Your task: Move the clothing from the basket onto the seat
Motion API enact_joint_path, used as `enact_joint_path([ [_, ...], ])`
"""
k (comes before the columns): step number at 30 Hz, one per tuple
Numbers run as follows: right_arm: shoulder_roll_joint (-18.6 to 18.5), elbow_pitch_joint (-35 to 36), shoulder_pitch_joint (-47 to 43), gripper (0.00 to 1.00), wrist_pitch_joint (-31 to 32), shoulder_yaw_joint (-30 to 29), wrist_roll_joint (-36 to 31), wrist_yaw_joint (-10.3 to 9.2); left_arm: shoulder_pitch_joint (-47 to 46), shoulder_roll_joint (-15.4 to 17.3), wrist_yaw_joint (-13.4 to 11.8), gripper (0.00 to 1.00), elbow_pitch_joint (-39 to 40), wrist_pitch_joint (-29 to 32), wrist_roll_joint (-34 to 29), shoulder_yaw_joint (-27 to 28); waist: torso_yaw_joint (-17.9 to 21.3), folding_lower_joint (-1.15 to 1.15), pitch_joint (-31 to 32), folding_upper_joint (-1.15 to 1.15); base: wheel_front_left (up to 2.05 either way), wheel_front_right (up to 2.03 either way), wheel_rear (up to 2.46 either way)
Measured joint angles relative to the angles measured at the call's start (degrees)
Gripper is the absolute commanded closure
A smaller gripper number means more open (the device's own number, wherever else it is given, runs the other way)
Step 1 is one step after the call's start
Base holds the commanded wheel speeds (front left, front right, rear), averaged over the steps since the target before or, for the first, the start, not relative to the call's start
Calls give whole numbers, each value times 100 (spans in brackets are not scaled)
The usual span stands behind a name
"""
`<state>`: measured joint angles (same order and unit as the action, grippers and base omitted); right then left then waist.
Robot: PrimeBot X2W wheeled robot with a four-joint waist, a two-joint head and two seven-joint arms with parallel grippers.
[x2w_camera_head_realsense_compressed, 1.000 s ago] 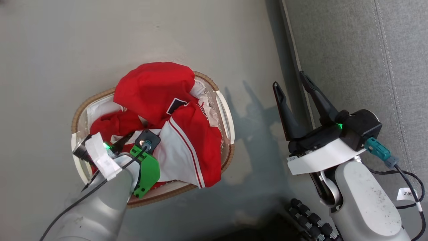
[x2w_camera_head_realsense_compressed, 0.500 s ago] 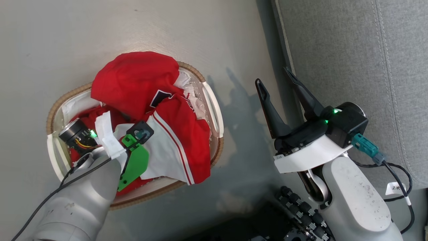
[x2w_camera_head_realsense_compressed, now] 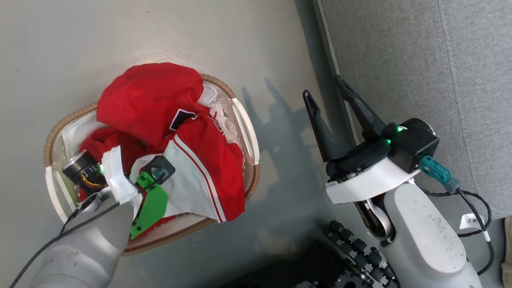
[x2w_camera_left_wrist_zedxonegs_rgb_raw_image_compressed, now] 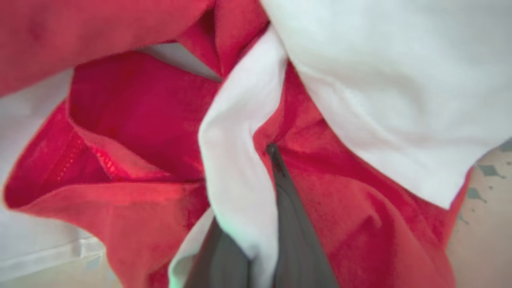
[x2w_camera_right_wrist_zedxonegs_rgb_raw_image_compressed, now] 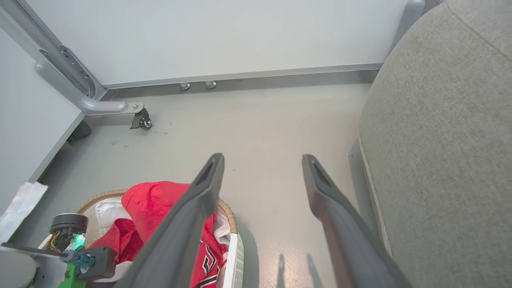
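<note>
Head view first: the basket sits on the grey floor, to the left of the seat, with a strip of floor between the two. The clothing is heaped inside the basket. Red cloth mounds above the woven rim on the far side, a black-and-white patch shows near the middle, and a white panel edged with striped trim spills over the near rim. My left forearm reaches down into the near left part of the basket, where my fingers are buried in the cloth. In the left wrist view my left gripper has its two dark fingers drawn close together, a fold of white fabric pinched between them and red fabric pressed in on both sides, so it has hold of the clothing. My right gripper hangs over the floor close to the seat's front edge, its fingers spread wide with nothing between them. The right wrist view shows bare floor in that gap, the seat's rounded side on the right, and the loaded basket at the lower left. Beyond them are a pale wall and a small caster.
</note>
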<state>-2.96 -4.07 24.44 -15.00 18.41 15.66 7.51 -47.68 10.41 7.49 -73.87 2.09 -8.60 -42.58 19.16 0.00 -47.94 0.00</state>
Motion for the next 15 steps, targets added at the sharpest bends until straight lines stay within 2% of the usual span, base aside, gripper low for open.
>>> enact_joint_path([
  [7, 4, -91, -3, 0, 0, -71, -35, 0, 279, -65, -45, 100, 1, -959, 323, 82, -56, 0, 409, 0, 0, 0, 0],
  [15, -20, -242, -285, 0, 0, -158, -81, 0, 754, -356, -83, 100, 14, -1575, 589, 163, -172, -1, 1081, 0, 0, 0, 0],
])
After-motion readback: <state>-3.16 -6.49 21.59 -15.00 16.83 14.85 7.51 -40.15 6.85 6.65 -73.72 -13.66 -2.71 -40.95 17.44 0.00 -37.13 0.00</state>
